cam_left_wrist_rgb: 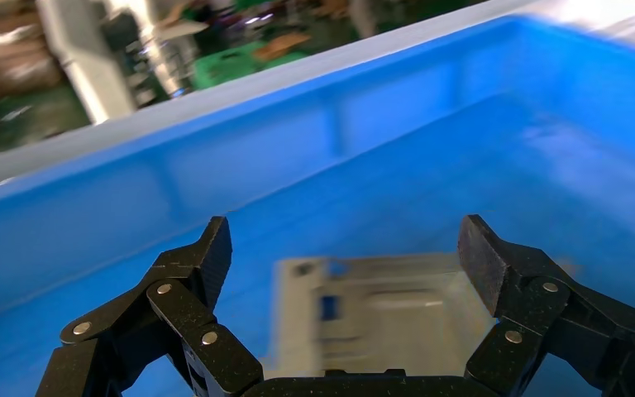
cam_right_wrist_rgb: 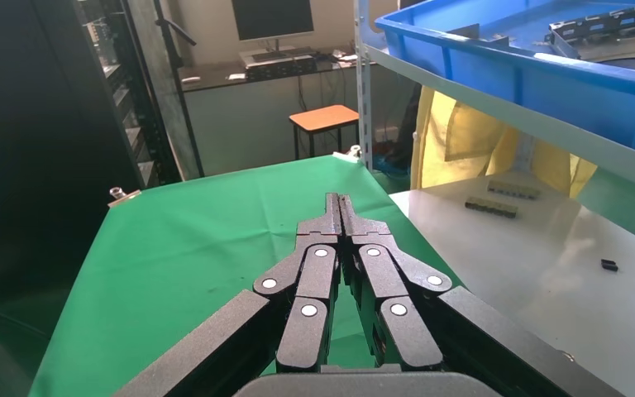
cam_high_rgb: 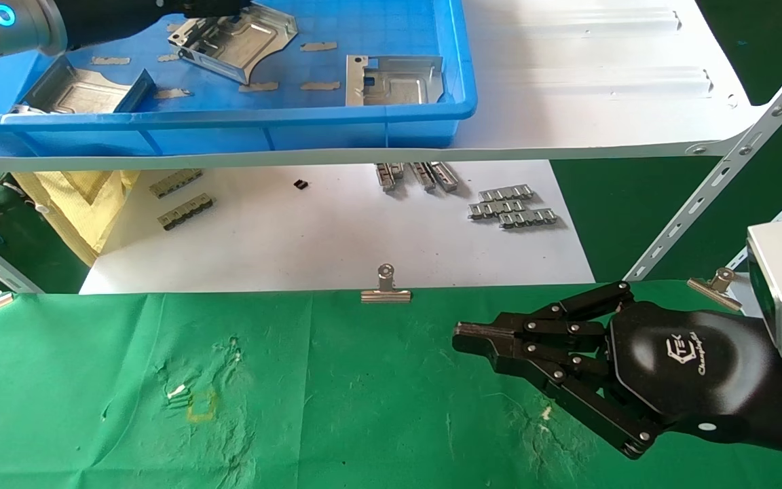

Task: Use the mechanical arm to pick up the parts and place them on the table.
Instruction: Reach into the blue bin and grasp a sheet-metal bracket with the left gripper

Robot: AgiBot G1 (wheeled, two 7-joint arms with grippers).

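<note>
Three silvery sheet-metal parts lie in a blue bin (cam_high_rgb: pixel 364 125) on the white shelf: one at the left (cam_high_rgb: pixel 85 92), one in the middle (cam_high_rgb: pixel 235 42), one at the right (cam_high_rgb: pixel 394 81). My left arm, with its blue ring light (cam_high_rgb: pixel 3 14), reaches into the bin from the left. Its gripper (cam_left_wrist_rgb: pixel 347 244) is open and hovers over a blurred part (cam_left_wrist_rgb: pixel 380 314) that lies below and between the fingers, not gripped. My right gripper (cam_high_rgb: pixel 460 334) is shut and empty, held well above the green-cloth table (cam_high_rgb: pixel 296 407); it also shows in the right wrist view (cam_right_wrist_rgb: pixel 340 203).
Small grey toothed strips (cam_high_rgb: pixel 510 207) lie on the white sheet (cam_high_rgb: pixel 309 238) under the shelf, with more at its left (cam_high_rgb: pixel 180 210). A binder clip (cam_high_rgb: pixel 385 288) sits on the table's far edge. A slanted shelf strut (cam_high_rgb: pixel 703 197) stands at the right.
</note>
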